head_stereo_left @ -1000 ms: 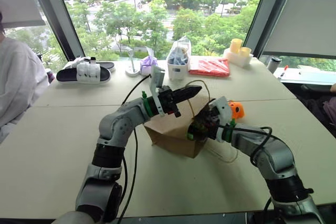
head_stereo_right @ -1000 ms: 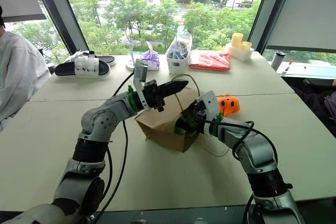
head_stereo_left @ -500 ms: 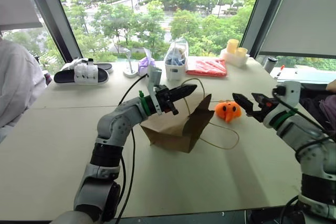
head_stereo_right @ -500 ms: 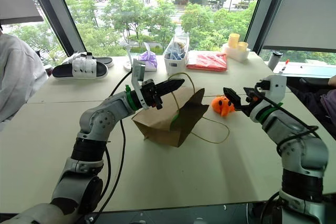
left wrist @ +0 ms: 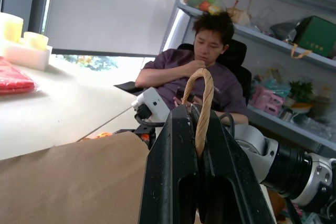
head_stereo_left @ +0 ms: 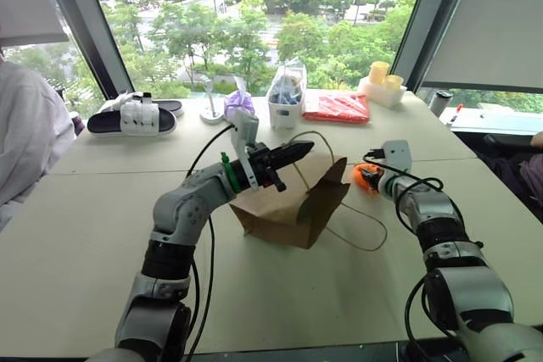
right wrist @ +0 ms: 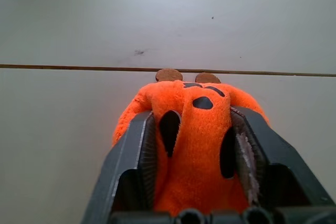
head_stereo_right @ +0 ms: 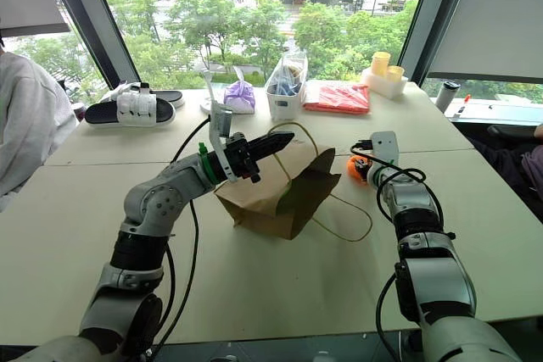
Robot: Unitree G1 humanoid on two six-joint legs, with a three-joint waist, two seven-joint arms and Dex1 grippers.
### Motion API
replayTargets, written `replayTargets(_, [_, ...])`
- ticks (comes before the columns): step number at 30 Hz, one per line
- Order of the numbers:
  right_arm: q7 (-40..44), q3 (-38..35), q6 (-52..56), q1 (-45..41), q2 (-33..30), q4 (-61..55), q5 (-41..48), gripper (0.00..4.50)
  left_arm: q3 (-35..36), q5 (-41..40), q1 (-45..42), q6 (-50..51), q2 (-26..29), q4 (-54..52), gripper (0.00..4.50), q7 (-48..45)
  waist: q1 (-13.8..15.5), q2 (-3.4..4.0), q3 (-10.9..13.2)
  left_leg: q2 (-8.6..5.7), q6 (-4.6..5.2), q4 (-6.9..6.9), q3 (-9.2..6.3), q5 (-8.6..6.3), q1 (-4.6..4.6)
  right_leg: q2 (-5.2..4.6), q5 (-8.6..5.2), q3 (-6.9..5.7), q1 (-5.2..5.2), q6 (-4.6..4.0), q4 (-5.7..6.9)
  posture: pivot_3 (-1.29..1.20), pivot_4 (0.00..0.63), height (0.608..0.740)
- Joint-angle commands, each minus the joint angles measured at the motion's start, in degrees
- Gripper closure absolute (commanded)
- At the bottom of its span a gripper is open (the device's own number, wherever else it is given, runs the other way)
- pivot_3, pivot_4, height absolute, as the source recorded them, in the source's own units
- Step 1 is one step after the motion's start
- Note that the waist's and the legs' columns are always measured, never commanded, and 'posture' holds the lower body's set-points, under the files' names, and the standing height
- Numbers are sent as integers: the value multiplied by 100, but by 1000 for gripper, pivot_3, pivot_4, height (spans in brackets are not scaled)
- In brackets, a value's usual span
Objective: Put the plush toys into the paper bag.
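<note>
The brown paper bag [head_stereo_left: 284,205] lies tilted on the table with its mouth facing right. My left gripper [head_stereo_left: 301,153] is shut on one twisted-cord handle [left wrist: 202,103] and holds it up above the bag. Right of the bag, the orange plush toy [head_stereo_left: 365,177] with dark face marks rests on the tabletop. My right gripper [head_stereo_left: 371,177] is shut on it, and its fingers [right wrist: 139,150] press into both sides of the toy [right wrist: 191,145].
The bag's other handle loop [head_stereo_left: 356,231] lies on the table. Along the window stand a clear bag of blue items [head_stereo_left: 287,95], a purple pouch [head_stereo_left: 239,104], a red packet [head_stereo_left: 338,108], yellow cups [head_stereo_left: 382,82] and sandals [head_stereo_left: 131,116]. A person in white [head_stereo_left: 25,142] sits at left.
My right arm pulled out of the bag's mouth, swung right, then reached in to the orange toy and closed on it. The left gripper kept holding the handle in place.
</note>
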Motion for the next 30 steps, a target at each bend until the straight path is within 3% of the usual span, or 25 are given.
replayTargets(1, [54,24,-74,21,-63,92,-169,4273,55,-66,-43,-69,-29,-208,4500,23,-1,0,0,0,0,4,-1,0,4,1,0,0,6,0,0,0,150,740])
replayTargets(7, [366,-222,-234,358,-266,-866,-19,4395,52,-68,-189,-82,-94,-24,4500,-47,11,0,0,-1,1,10,-4,0,3,2,1,-2,11,0,0,0,150,740])
replayTargets(14, [1240,-1702,2524,2127,-954,-5883,2258,4395,273,-181,-502,-123,-121,380,4500,-126,45,4,2,-2,4,0,-15,-3,-17,1,1,-5,-9,2,0,0,150,740])
replayTargets(18, [1526,-2287,3799,3077,-1233,-7764,3732,4395,394,-375,-608,-1,-193,525,4500,-185,32,1,1,2,36,-5,-22,-21,-4,3,0,-14,7,3,-10,0,150,740])
replayTargets(22, [1421,-2244,4398,3492,-1339,-8480,4387,4395,332,-429,-671,70,-219,606,4500,-329,27,0,3,3,41,12,-12,-23,1,2,0,-10,17,3,-6,0,150,740])
replayTargets(30, [1156,-783,4008,2825,-1087,-8111,3754,4395,254,-486,-683,163,-351,550,4500,-423,48,0,3,2,40,30,-13,-23,-1,3,0,-12,19,3,0,0,150,740])
